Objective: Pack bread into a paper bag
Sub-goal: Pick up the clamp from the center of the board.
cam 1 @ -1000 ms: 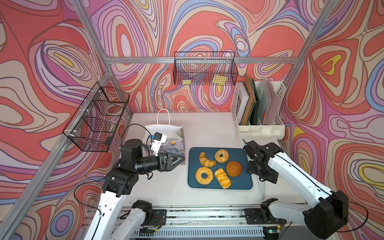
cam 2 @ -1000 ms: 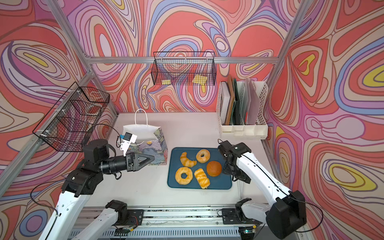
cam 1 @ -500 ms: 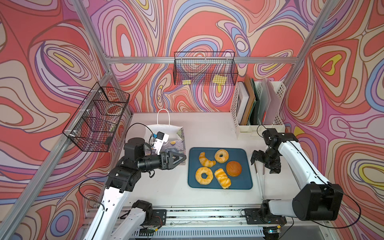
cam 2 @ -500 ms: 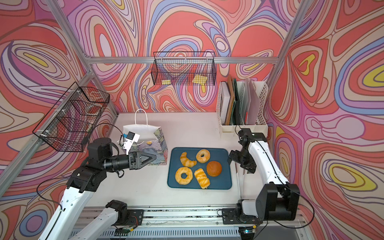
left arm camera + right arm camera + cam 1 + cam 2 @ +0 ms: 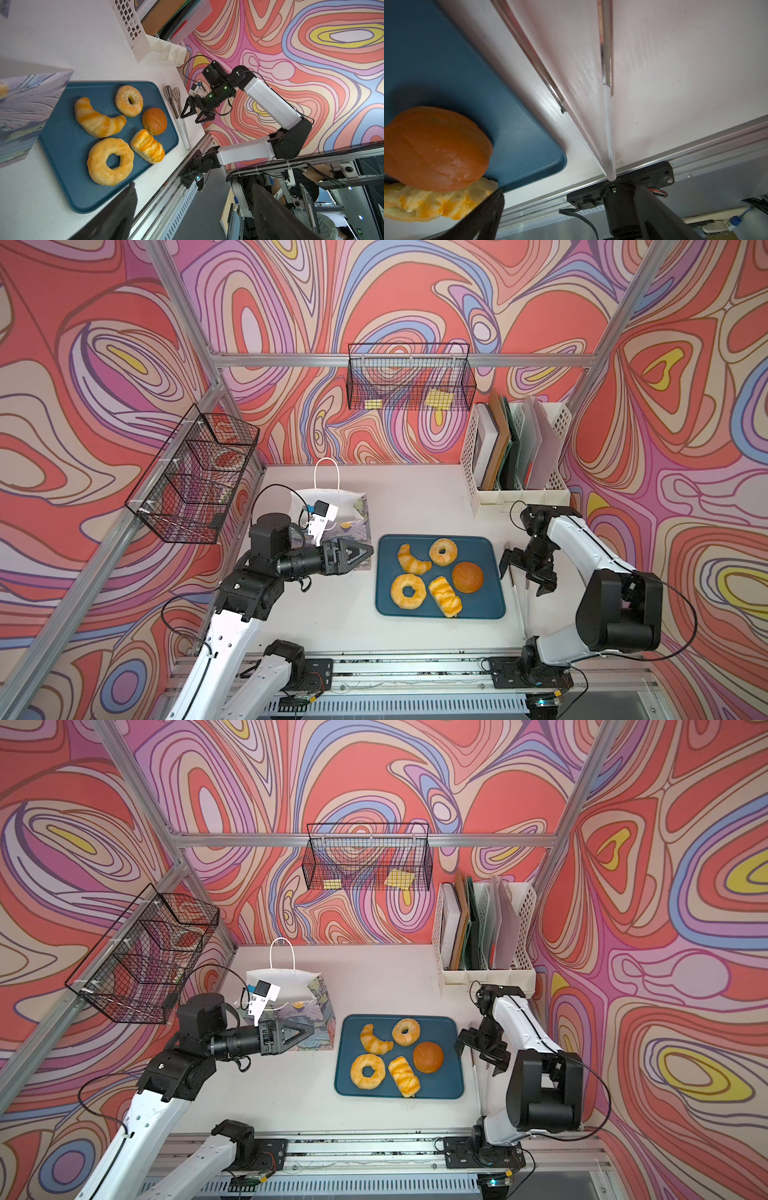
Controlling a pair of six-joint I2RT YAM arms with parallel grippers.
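The bread lies on a blue tray (image 5: 490,605): a croissant (image 5: 411,559), a sugared doughnut (image 5: 443,551), a brown bun (image 5: 467,576), a larger ring doughnut (image 5: 408,591) and a striped roll (image 5: 445,602). The flowered paper bag (image 5: 332,506) stands upright left of the tray, its mouth open. My left gripper (image 5: 365,551) hangs open in front of the bag and points at the tray, holding nothing. My right gripper (image 5: 525,576) is open just right of the tray, above metal tongs (image 5: 517,601) that lie on the table. The right wrist view shows the bun (image 5: 436,149) and the tongs (image 5: 607,104).
A white perforated file rack (image 5: 519,456) with folders stands at the back right, close behind my right arm. Black wire baskets hang on the back wall (image 5: 409,377) and the left wall (image 5: 195,477). The aluminium rail (image 5: 415,659) runs along the table's front edge.
My right arm has moved its elbow, and its gripper has come down a little above the tongs. The left gripper has hardly moved.
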